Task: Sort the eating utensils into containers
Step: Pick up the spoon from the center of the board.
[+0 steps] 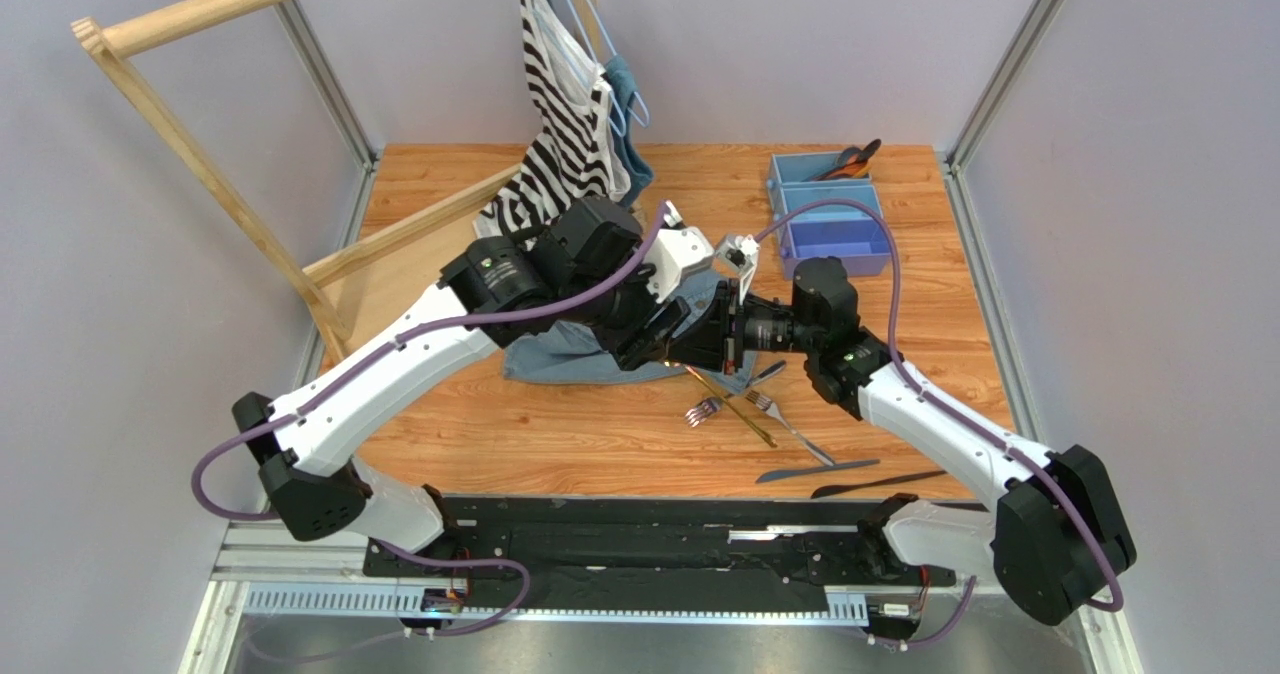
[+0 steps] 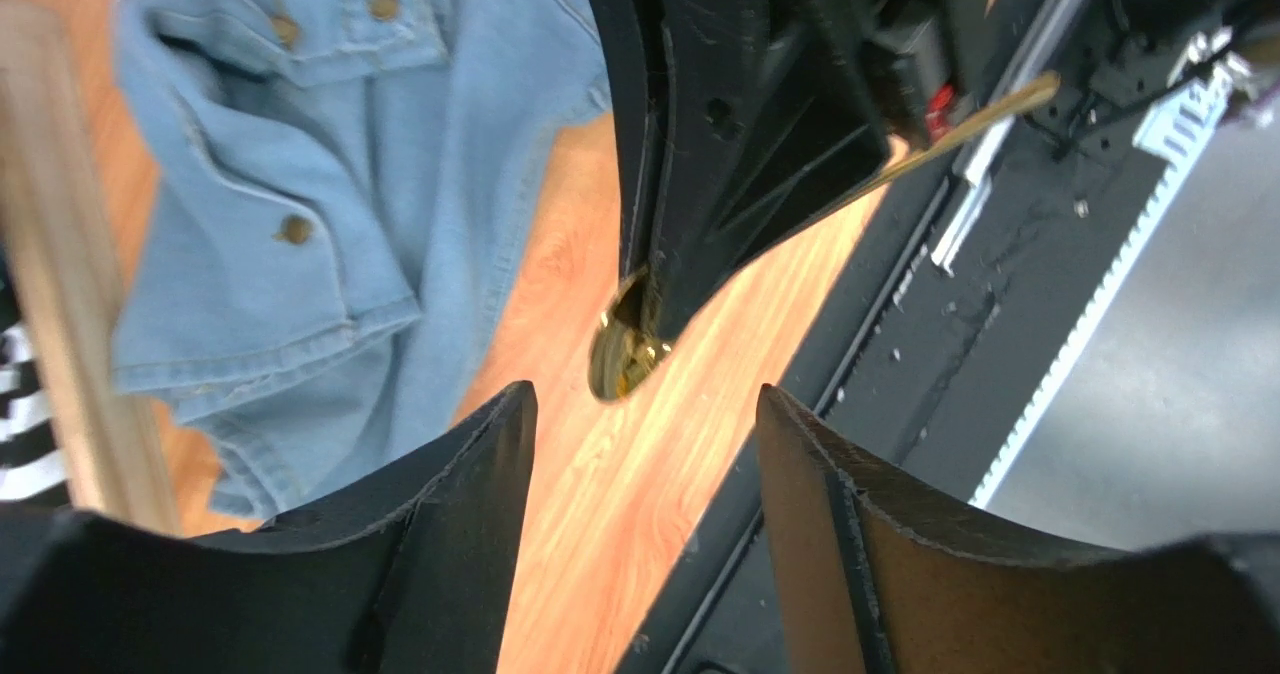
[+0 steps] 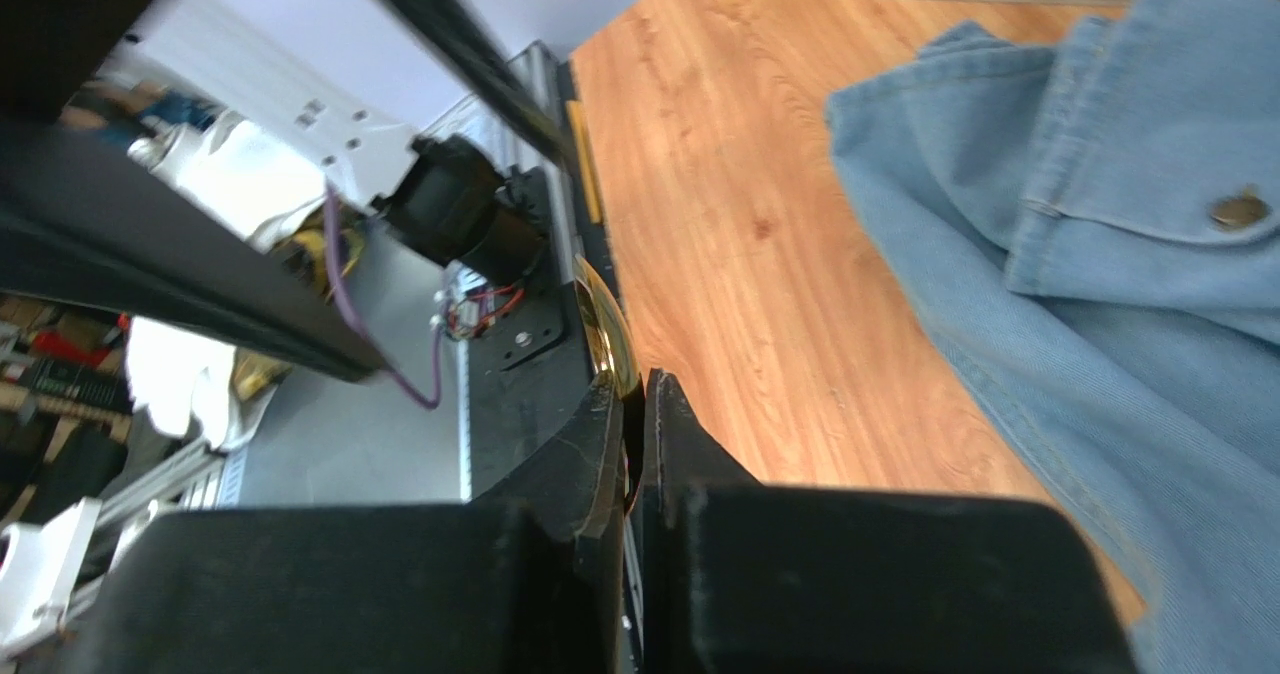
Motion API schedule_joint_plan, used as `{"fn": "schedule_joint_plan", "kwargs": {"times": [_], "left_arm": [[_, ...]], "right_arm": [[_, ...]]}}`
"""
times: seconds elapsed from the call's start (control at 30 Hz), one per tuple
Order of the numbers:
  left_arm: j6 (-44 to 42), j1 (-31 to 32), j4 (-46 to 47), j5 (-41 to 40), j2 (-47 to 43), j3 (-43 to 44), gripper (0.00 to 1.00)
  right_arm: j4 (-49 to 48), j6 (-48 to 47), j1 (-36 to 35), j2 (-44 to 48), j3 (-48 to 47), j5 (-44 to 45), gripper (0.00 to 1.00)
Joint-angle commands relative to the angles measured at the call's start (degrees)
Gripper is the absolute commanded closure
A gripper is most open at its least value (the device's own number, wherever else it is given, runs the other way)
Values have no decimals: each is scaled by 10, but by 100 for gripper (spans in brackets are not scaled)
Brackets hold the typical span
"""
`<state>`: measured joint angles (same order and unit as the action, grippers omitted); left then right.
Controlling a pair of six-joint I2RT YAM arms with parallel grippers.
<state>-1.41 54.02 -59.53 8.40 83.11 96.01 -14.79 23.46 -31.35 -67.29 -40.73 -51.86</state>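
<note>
Right gripper (image 3: 634, 404) is clamped shut on the gold spoon (image 3: 604, 329). The bowl is pinched edge-on between the two black fingers, easy to see at the centre of the right wrist view. In the left wrist view the same spoon can be seen hanging out of the right gripper in the middle of the frame, bowl low and handle slanting off to the upper right, over the black rail.

Left gripper (image 2: 646, 404) is spread wide with nothing between its fingers, just wood table (image 2: 601, 539) showing in the gap. The spoon bowl is just above that gap, not touched by the left fingers.

From the top camera, both arms are met at the centre of the frame, over the edge of a crumpled denim shirt (image 1: 579, 356). Just below and right of them two silver forks (image 1: 702, 412) are lying on the table, with the gold handle crossing between them. Two dark knives (image 1: 819, 472) are found further down right, near the rail.

The light blue tray (image 1: 775, 194) is sat in the upper right, well apart from the grippers, with orange and dark handles (image 1: 857, 157) sticking out at its top right corner.
</note>
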Motion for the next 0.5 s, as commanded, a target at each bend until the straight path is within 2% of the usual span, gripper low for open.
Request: {"fn": "schedule_joint_plan", "kwargs": {"times": [0.0, 0.1, 0.23, 0.47], "left_arm": [[29, 3, 53, -55, -56, -5, 32], [48, 3, 70, -60, -70, -19, 29], [75, 3, 114, -33, -85, -48, 28], [135, 2, 240, 55, -98, -127, 26]], "right_arm": [[31, 8, 1, -9, -32, 98, 100], [13, 45, 9, 10, -14, 184, 100], [-37, 145, 43, 68, 44, 270, 100], [-42, 231, 53, 238, 136, 442, 100]]}}
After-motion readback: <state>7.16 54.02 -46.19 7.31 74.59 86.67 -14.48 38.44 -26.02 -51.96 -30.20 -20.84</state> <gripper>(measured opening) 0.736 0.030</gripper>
